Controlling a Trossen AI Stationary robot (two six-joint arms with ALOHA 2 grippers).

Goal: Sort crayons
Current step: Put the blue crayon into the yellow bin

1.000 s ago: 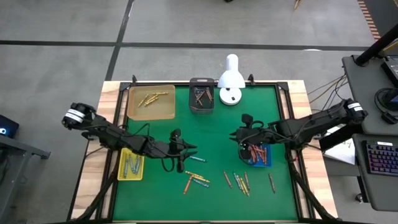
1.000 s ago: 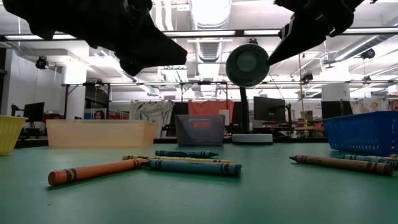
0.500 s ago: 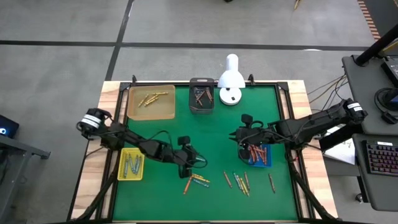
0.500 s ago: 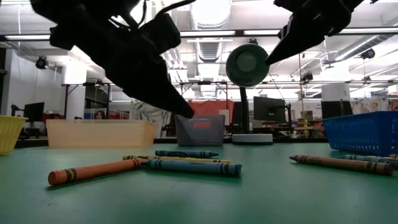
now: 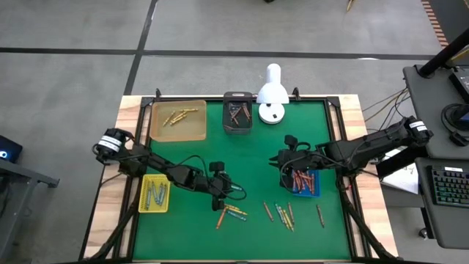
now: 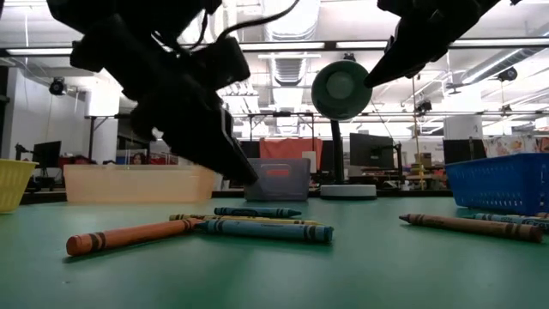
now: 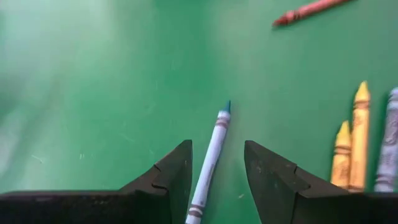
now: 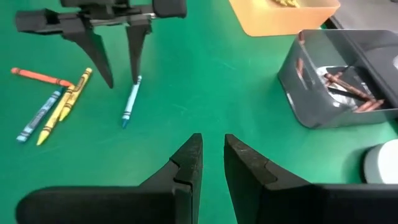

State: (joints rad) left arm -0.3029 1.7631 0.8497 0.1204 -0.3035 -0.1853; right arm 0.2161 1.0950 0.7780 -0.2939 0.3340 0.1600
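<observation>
While the green bench (image 5: pixel 256 154) carries loose crayons (image 5: pixel 282 214) near its front edge, the left gripper (image 7: pixel 214 177) is low over a blue crayon (image 7: pixel 211 152) with jaws apart, one each side. The right gripper (image 8: pixel 211 163) hangs near the blue tray (image 5: pixel 311 187), jaws slightly apart, holding nothing.

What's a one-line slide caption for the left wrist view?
Left gripper open, fingers straddling a light blue crayon on the green mat, yellow crayons alongside.
</observation>
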